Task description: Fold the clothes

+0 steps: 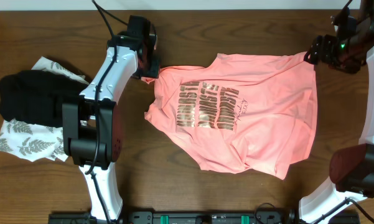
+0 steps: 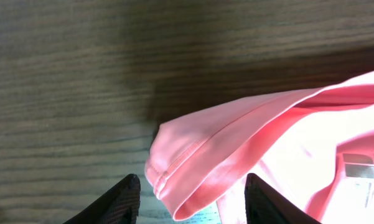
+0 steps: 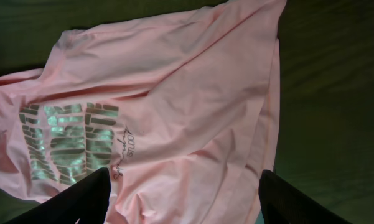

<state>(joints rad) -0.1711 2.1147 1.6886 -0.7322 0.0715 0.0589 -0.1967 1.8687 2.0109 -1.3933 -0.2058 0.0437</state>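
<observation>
Left jaws straddle T-shirt hem; right jaws gape.

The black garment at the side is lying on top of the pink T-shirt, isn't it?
No. The black garment lies on the white leaf-print garment, apart from the salmon-pink T-shirt. The overhead view shows it.

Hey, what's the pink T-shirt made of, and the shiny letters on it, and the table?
The T-shirt looks like thin, soft knit, probably cotton jersey: matte, it wrinkles and drapes, with a stitched hem in the left wrist view. The letters: metallic bronze foil print, judging by their glint. The table: dark brown wood or wood-look laminate, grain lines visible; can't tell which.
</observation>
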